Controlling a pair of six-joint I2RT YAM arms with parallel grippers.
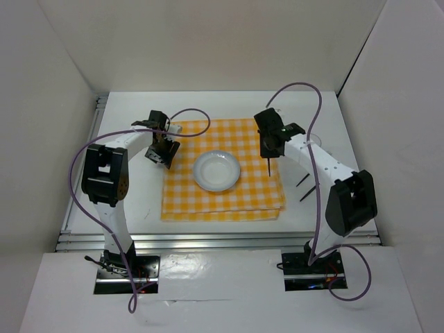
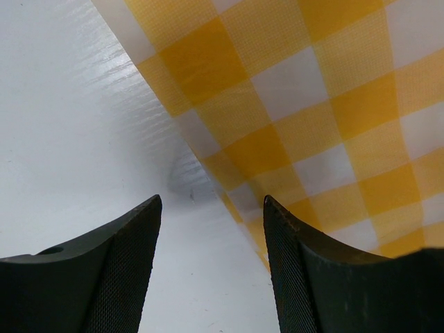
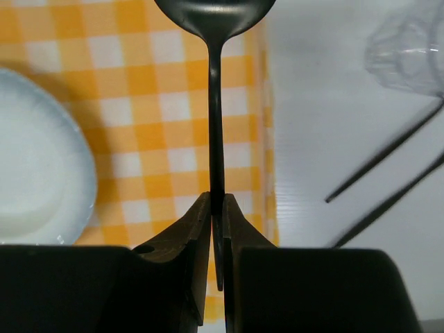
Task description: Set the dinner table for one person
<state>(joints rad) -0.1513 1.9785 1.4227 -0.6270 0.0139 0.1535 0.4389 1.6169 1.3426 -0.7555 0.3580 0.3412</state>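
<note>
The dinner table [image 1: 132, 201] is a white top with silver rails. A yellow-and-white checked cloth [image 1: 229, 201] lies on it, with a white plate [image 1: 217, 171] in the middle. My right gripper [image 1: 269, 144] is shut on the handle of a black spoon [image 1: 268, 165] and holds it above the cloth's right part. In the right wrist view the spoon [image 3: 216, 104] points away from the gripper [image 3: 216, 198], and the plate [image 3: 35, 173] is to its left. My left gripper [image 1: 161, 154] is open and empty over the cloth's left edge [image 2: 312, 104], and in its wrist view [image 2: 211, 201] bare table shows between the jaws.
Two black utensils [image 1: 303, 182] [image 1: 306, 195] lie on the bare table right of the cloth, also in the right wrist view [image 3: 385, 149]. A clear glass [image 3: 409, 48] stands beyond them. White walls close in the table on three sides.
</note>
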